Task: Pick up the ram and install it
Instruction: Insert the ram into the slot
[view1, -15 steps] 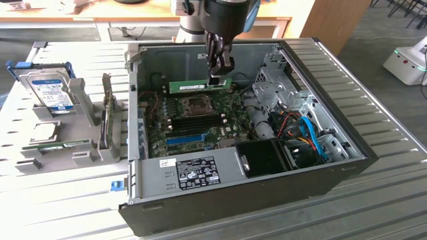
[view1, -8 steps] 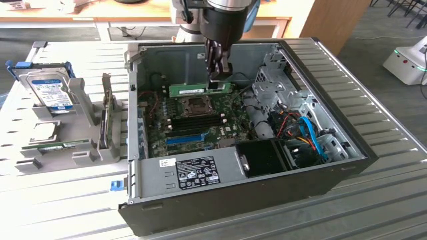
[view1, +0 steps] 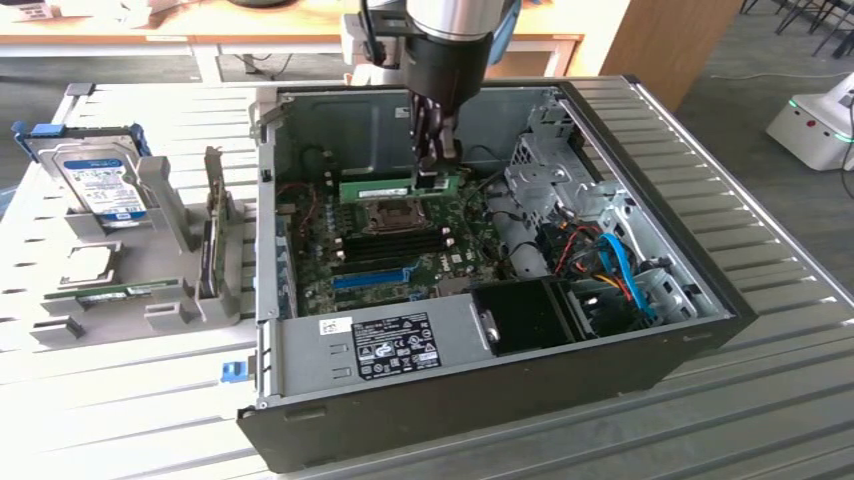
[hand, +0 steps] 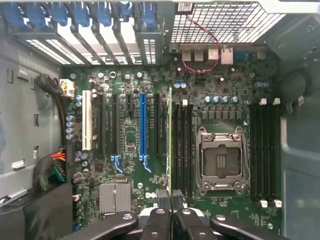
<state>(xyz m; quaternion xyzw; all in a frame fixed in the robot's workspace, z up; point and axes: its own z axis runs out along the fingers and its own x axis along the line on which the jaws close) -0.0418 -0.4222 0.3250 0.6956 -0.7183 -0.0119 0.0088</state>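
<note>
My gripper (view1: 430, 172) reaches down into the open computer case (view1: 694, 330) and is shut on the ram (view1: 387, 188), a long green stick held on edge just above the motherboard (view1: 400, 250). In the wrist view the ram (hand: 170, 140) appears edge-on as a thin green line running away from the gripper (hand: 170, 212). It hangs alongside the black memory slots (hand: 181, 145) beside the CPU socket (hand: 220, 160). Whether its lower edge touches a slot I cannot tell.
A grey holder (view1: 160, 300) at the exterior view's left carries a hard drive (view1: 107, 185) and a small green board (view1: 120, 293). Inside the case are a blue slot (view1: 371, 277), blue cables (view1: 621, 265), a metal drive cage (view1: 547, 170) and the case walls.
</note>
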